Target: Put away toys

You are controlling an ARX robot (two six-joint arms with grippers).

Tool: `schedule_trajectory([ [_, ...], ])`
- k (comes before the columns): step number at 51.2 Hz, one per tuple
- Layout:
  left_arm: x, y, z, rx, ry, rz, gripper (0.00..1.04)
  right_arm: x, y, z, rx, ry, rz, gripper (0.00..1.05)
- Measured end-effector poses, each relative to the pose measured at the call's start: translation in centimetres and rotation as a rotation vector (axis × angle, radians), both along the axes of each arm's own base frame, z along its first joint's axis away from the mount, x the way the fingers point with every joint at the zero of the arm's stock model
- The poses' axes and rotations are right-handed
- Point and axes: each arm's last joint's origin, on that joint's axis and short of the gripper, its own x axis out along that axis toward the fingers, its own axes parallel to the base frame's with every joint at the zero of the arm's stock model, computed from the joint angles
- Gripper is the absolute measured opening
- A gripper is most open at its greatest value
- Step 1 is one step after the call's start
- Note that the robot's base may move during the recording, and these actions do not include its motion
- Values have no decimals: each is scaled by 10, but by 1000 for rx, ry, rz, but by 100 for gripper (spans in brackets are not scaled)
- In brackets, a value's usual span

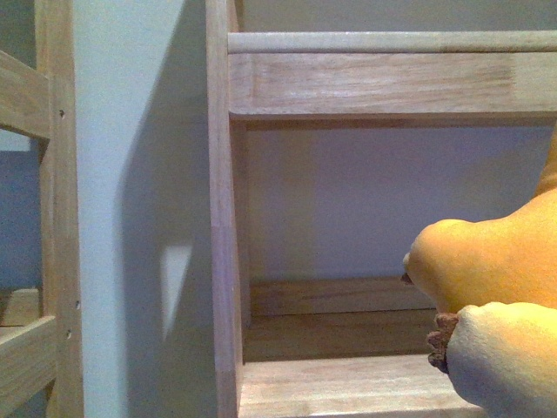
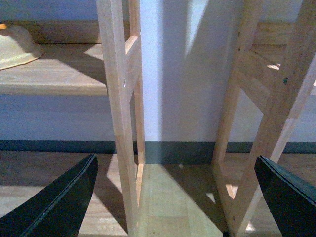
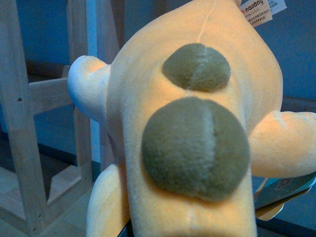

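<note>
The orange-yellow plush animal (image 1: 496,261) fills the lower right corner of the front view, in front of a wooden shelf unit (image 1: 383,78), with a pale limb and small brown claws (image 1: 442,335) showing. In the right wrist view the plush animal (image 3: 192,123) covers nearly everything, with two grey-green round patches and a paper tag (image 3: 256,12). My right gripper is shut on the plush animal, and the toy hides its fingers. My left gripper (image 2: 173,197) is open, its dark fingers (image 2: 59,202) wide apart over the wooden floor, with nothing between them.
Two wooden shelf frames stand against a pale wall: an upright post (image 2: 118,113) and a second frame (image 2: 266,108) with a gap between. A cream bowl-like object (image 2: 15,44) sits on a shelf board. Another frame (image 1: 52,209) stands at the left.
</note>
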Motion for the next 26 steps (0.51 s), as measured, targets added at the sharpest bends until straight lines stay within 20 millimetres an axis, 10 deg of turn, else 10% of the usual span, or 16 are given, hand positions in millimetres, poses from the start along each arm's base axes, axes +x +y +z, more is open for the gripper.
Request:
schedule_trajectory([
  [26,0,0,0,0,0,0,98,2,0,6,-43,45,13,7],
])
